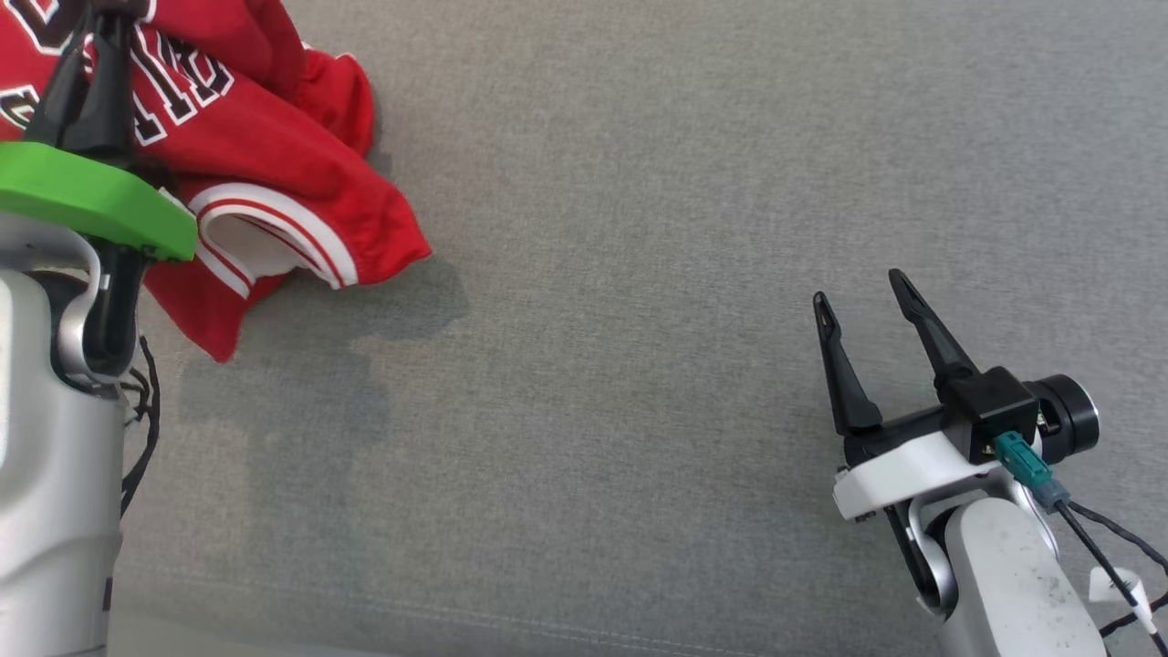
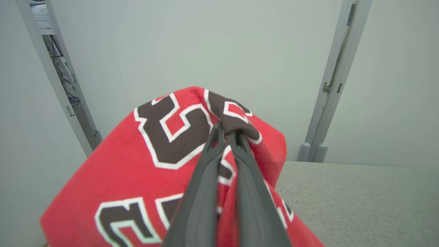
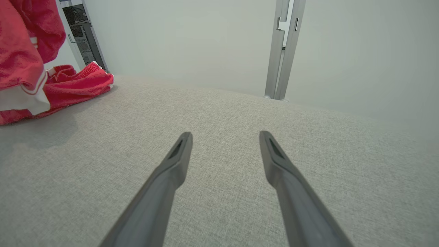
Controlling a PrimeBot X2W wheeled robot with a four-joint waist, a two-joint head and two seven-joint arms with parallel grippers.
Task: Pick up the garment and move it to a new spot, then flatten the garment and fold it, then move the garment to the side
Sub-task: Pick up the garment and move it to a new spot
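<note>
The garment [image 1: 274, 173] is a red jersey with dark white-edged lettering and white-striped trim, bunched at the upper left of the grey surface. My left gripper [image 1: 96, 18] reaches into it at the top left corner of the head view. In the left wrist view my left gripper [image 2: 228, 135] is shut on a raised fold of the garment [image 2: 147, 164], which drapes down around the fingers. My right gripper [image 1: 858, 292] stands open at the lower right, well clear of the cloth. The right wrist view has my right gripper [image 3: 224, 137] with nothing between its fingers and the garment [image 3: 41, 85] at far left.
The grey fabric surface [image 1: 639, 274] stretches wide between the two arms. A pale wall with a metal post [image 3: 281, 51] stands beyond the far edge. A seam [image 1: 456, 616] runs along the near edge.
</note>
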